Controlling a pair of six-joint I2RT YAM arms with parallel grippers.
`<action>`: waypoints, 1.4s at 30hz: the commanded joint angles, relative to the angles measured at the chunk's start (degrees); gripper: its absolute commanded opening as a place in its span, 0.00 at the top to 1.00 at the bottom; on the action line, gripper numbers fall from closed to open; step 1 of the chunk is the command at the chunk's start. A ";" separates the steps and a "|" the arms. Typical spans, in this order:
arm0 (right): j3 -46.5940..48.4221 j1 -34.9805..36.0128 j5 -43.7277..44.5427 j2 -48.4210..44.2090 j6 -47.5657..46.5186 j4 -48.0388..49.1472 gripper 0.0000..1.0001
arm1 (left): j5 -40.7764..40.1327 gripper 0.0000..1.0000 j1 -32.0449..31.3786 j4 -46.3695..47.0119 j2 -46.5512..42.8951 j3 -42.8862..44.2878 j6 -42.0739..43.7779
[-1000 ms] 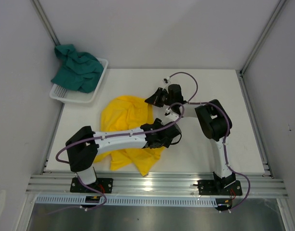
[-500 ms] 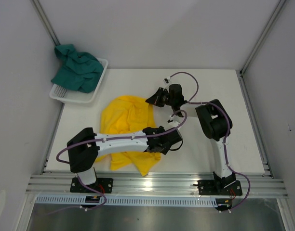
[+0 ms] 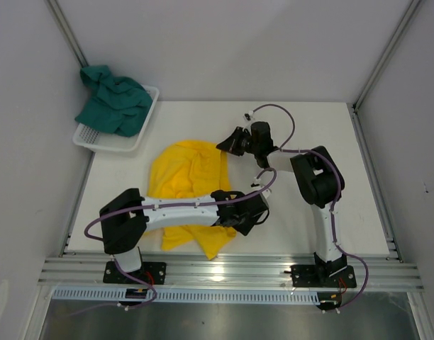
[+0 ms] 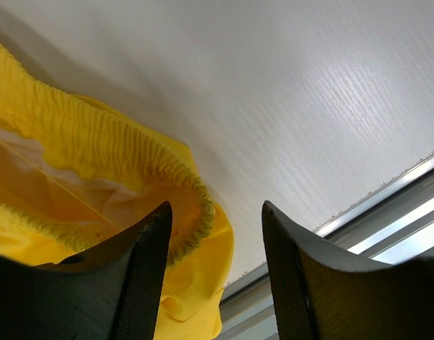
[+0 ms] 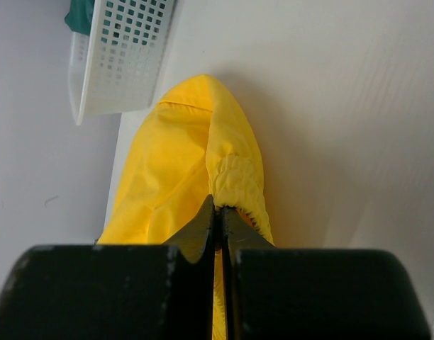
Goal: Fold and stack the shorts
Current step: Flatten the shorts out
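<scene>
The yellow shorts [image 3: 181,177] lie crumpled on the white table, left of centre. My right gripper [image 3: 222,146] [image 5: 218,205] is shut on their gathered elastic waistband [image 5: 237,177] at the far right corner. My left gripper [image 3: 240,218] [image 4: 215,209] stands open low over the near right part of the yellow shorts [image 4: 96,149]. The ruffled waistband edge [image 4: 192,205] lies just inside its left finger and is not pinched. The dark teal shorts [image 3: 114,99] sit bunched in the white mesh basket [image 3: 107,144] at the far left corner.
The basket [image 5: 125,57] stands close behind the yellow shorts. The table's near edge and its metal rail [image 4: 387,205] run just beyond the left fingers. Grey walls close in the left, back and right sides.
My left gripper has slid toward the near edge over the yellow shorts. The right gripper has edged slightly back and right, still holding the waistband.
</scene>
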 commanded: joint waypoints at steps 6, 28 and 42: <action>0.02 -0.86 -0.14 -4.07 -1.44 0.18 1.00 | 0.39 0.55 -0.78 -0.22 6.20 1.57 0.67; 37.94 -4.82 42.12 -23.23 9.01 -84.60 1.00 | 3.47 1.00 -0.78 -8.03 -28.85 8.23 21.40; 46.96 -4.99 48.29 -52.39 17.81 -96.42 1.00 | 13.04 1.00 -0.78 -2.15 -47.32 17.64 41.44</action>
